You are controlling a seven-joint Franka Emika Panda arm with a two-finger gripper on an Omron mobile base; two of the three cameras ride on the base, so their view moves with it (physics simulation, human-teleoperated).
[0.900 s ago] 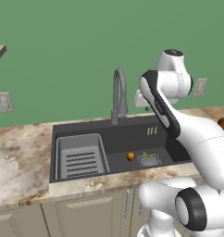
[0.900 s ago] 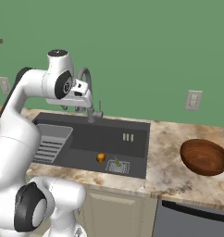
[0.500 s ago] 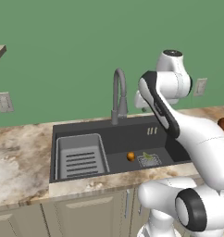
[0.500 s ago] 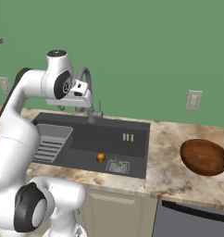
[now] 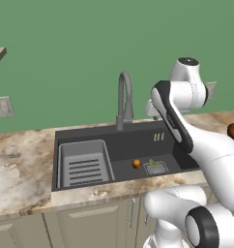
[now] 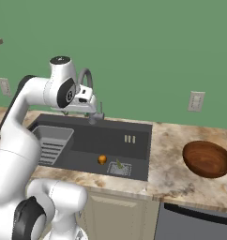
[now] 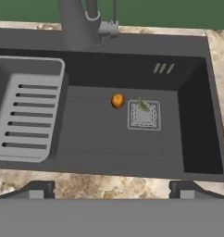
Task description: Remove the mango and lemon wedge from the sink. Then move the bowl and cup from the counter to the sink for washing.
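Two items lie on the sink floor: mango just left of the drain grate, lemon wedge on the grate. End effector hangs high above the sink's near rim, fingers spread wide, empty, well apart from both. Bowl sits on the bench right of the sink.

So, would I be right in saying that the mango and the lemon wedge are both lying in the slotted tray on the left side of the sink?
Not quite: both are in the sink, but not in the slotted tray. The hand view shows the mango on the basin floor beside the drain grate, and the lemon wedge lying on that grate.
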